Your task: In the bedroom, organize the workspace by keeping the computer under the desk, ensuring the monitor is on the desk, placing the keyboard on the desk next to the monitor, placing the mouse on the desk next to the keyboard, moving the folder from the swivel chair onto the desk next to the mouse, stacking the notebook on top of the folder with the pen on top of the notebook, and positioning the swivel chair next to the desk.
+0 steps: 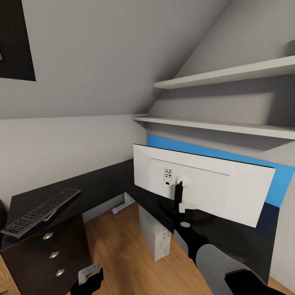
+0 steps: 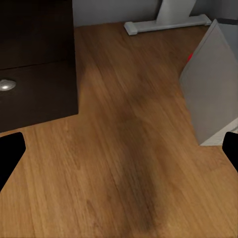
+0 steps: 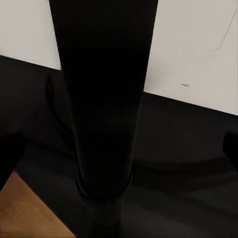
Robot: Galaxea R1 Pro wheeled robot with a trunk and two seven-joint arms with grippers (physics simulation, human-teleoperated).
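The monitor (image 1: 205, 186) stands on the table (image 1: 98, 184), white back showing. The right pincer (image 3: 119, 148) is spread around its black neck (image 3: 101, 99), probably to reposition it. The left pincer (image 2: 119, 148) hangs spread over the floor (image 2: 124, 163) beside the computer (image 1: 155, 237). The keyboard (image 1: 41, 212) lies on the table's left wing.

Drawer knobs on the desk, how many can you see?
3, in a slanting row down the desk's drawer front, under the keyboard: top, middle, bottom. More may be out of frame.

black desk (image 1: 98, 184), keyboard (image 1: 41, 212), monitor (image 1: 205, 184)
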